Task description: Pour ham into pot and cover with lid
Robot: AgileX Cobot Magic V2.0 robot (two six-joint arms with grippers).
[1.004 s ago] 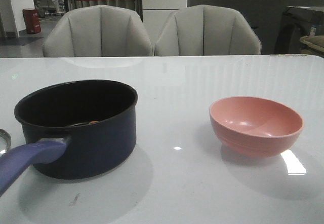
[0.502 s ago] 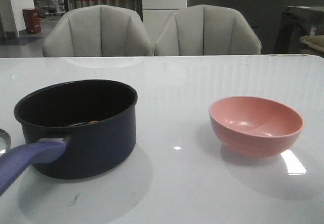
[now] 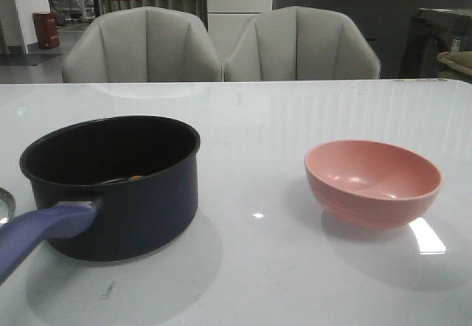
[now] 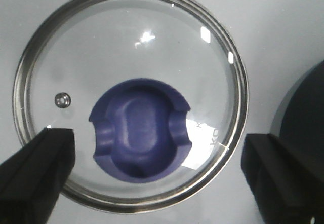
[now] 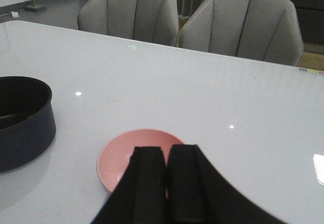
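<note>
The dark pot stands at the left of the table, its purple-blue handle pointing toward the front left. A small orange bit of ham shows low inside it. The glass lid lies flat on the table beside the pot, only its rim showing in the front view. My left gripper hangs open above the lid, one finger on each side of the purple-blue knob, touching nothing. My right gripper is mostly closed, above the near side of the pink bowl.
The pink bowl sits at the right of the table and looks empty. Two grey chairs stand behind the table's far edge. The pot wall is close beside the lid.
</note>
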